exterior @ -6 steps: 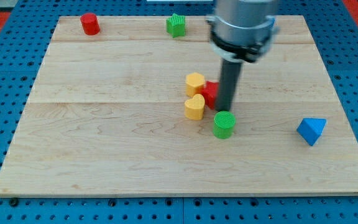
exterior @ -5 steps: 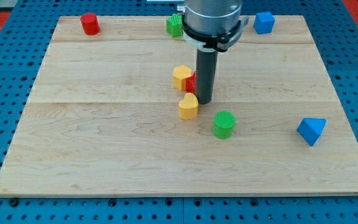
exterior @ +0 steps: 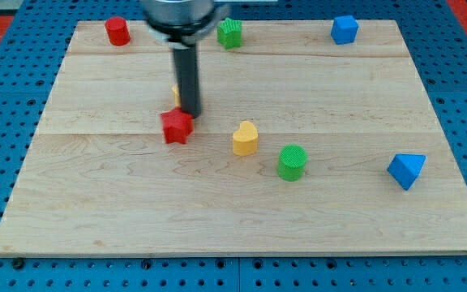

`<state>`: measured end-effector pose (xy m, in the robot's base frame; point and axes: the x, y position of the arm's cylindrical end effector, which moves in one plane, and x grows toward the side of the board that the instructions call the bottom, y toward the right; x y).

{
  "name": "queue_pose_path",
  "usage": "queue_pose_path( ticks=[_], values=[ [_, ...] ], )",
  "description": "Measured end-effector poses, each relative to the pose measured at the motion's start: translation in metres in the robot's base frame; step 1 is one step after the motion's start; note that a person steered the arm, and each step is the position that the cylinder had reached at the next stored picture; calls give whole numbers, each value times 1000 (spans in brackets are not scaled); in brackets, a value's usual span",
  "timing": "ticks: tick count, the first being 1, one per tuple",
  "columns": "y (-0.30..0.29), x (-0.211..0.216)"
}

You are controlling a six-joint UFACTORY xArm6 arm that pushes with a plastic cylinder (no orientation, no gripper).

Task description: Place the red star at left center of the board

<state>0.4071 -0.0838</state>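
Note:
The red star [exterior: 177, 126] lies on the wooden board [exterior: 96, 178], a little left of the middle. My tip [exterior: 189, 113] stands just above and right of it, touching or nearly touching its upper right edge. A yellow block [exterior: 175, 94] is mostly hidden behind the rod; only a sliver shows at the rod's left side.
A yellow heart [exterior: 246, 139] lies right of the red star. A green cylinder [exterior: 293, 162] sits lower right. A blue triangular block [exterior: 406, 170] is at far right. A red cylinder [exterior: 117, 31], a green star [exterior: 229, 32] and a blue block [exterior: 344, 29] line the top.
My tip has swept left across the board, pushing the red star and one yellow block left. The yellow heart and green cylinder stayed behind.

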Motion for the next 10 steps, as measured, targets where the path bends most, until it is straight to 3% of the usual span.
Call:
queue_pose_path(
  ticks=[1, 3, 4, 5, 6, 8, 10],
  values=[
    [-13, 0],
    [61, 32],
    [-1, 55],
    [-88, 34],
    [-139, 5],
    [-122, 59],
    [-122, 62]
  ],
)
